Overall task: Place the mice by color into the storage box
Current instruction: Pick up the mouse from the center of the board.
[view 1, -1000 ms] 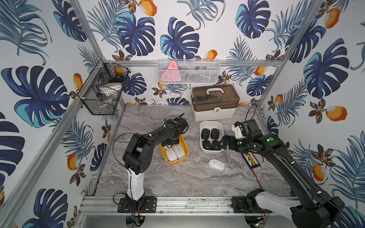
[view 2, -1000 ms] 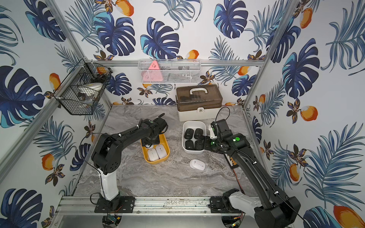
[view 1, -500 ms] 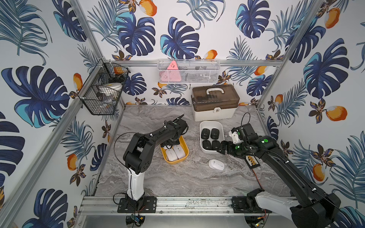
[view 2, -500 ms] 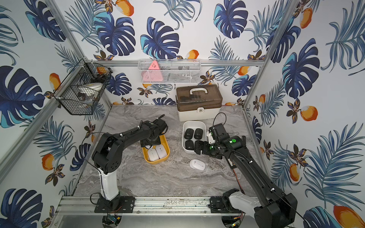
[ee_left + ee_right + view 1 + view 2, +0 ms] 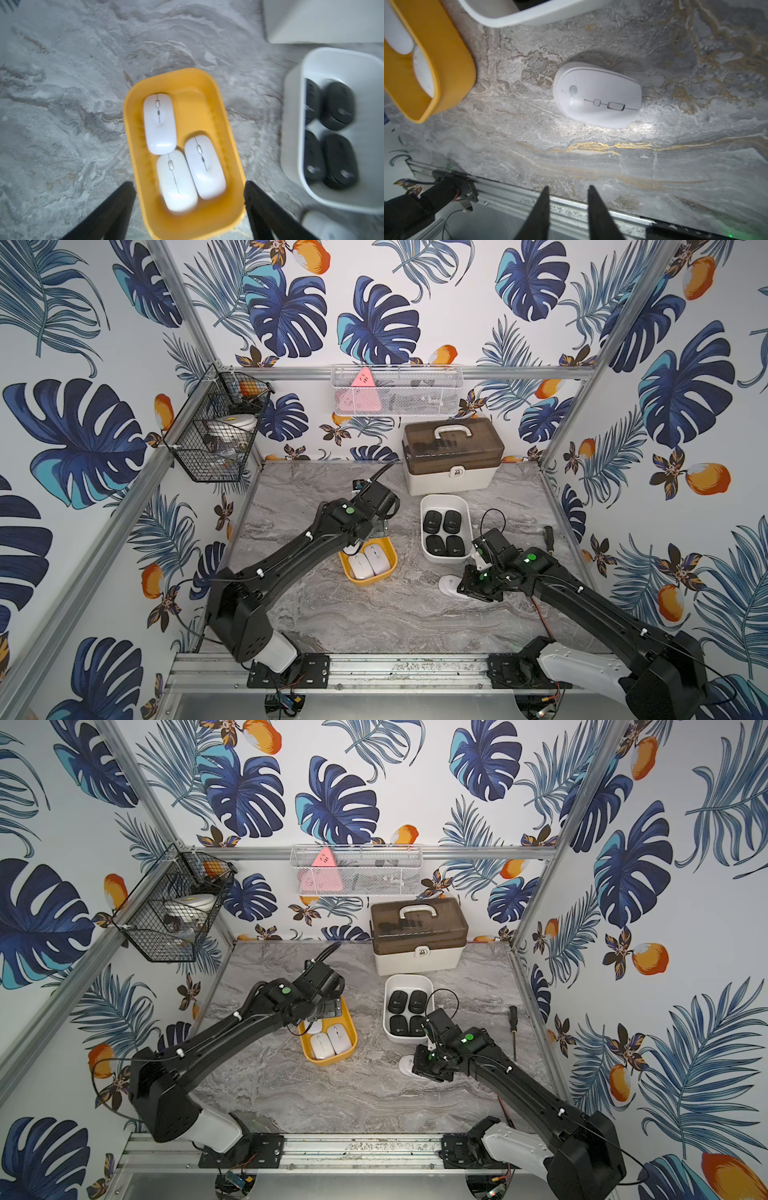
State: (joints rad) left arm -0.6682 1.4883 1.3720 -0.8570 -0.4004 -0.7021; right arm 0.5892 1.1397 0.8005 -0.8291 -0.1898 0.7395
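Three white mice (image 5: 172, 149) lie in the yellow bin (image 5: 133, 128), which both top views show (image 5: 388, 568) (image 5: 328, 1061). My left gripper (image 5: 190, 184) hangs above that bin, open, its fingers straddling the bin's width with nothing held. Several black mice (image 5: 442, 533) (image 5: 336, 133) fill the white bin (image 5: 444, 499) (image 5: 409, 979). One white mouse (image 5: 598, 95) lies alone on the marble (image 5: 448, 583) (image 5: 405, 1065). My right gripper (image 5: 568, 188) hovers just beside and above it, the fingers a narrow gap apart and empty.
A brown-lidded toolbox (image 5: 453, 460) stands at the back behind the white bin. A screwdriver (image 5: 513, 1027) lies near the right edge. A black wire basket (image 5: 216, 431) and a white mesh shelf (image 5: 395, 389) hang on the walls. An aluminium rail (image 5: 374, 668) borders the front.
My right arm swung from the white bin toward the front, down over the lone white mouse, and its jaws narrowed. My left gripper opened wider above the yellow bin.
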